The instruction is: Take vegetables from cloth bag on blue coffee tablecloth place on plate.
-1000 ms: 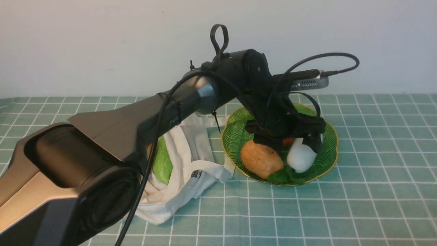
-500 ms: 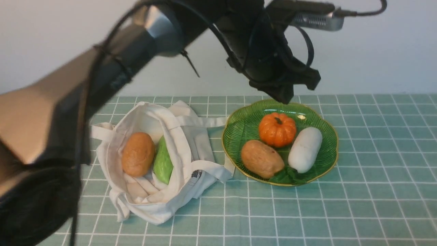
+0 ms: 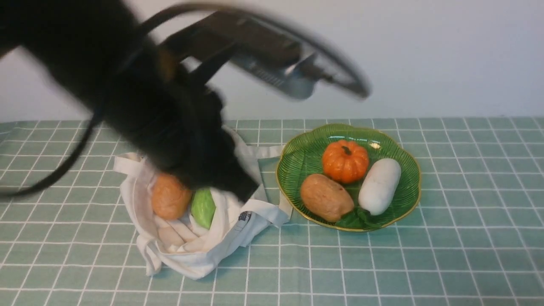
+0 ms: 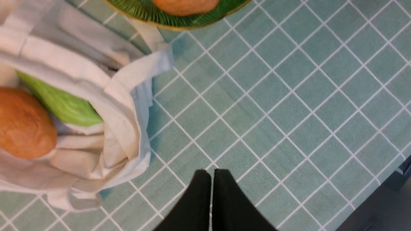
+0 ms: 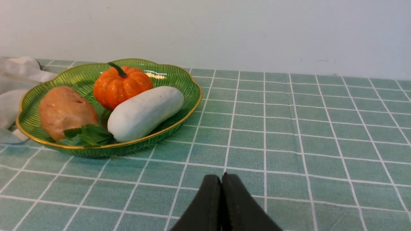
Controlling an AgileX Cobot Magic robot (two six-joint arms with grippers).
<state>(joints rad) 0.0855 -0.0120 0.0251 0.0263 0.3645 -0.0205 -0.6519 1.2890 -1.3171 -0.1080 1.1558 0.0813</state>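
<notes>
The white radish (image 3: 379, 185) lies on the green plate (image 3: 297, 148), its dark leaves toward the front rim, with nothing holding it. The right wrist view shows the radish (image 5: 146, 112) in the plate (image 5: 188, 84) too. The off-white cloth bag (image 3: 238, 229) lies open to the plate's left on the blue checked tablecloth (image 3: 425, 263). My left gripper (image 3: 246, 191), blurred with motion, hangs over the bag's right side. In its wrist view the left gripper (image 4: 212, 171) is shut and empty above bare cloth beside the bag (image 4: 122, 96). My right gripper (image 5: 221, 176) is shut and empty, low over the cloth.
A small orange pumpkin (image 3: 345, 160) and a brown potato-like vegetable (image 3: 326, 197) share the plate. An orange-brown vegetable (image 3: 170, 197) and a green one (image 3: 203, 207) lie inside the bag. The table's edge (image 4: 398, 166) shows in the left wrist view.
My left gripper let go of the radish on the plate and shut. It rose, then swung left over the bag. The radish stays on the plate.
</notes>
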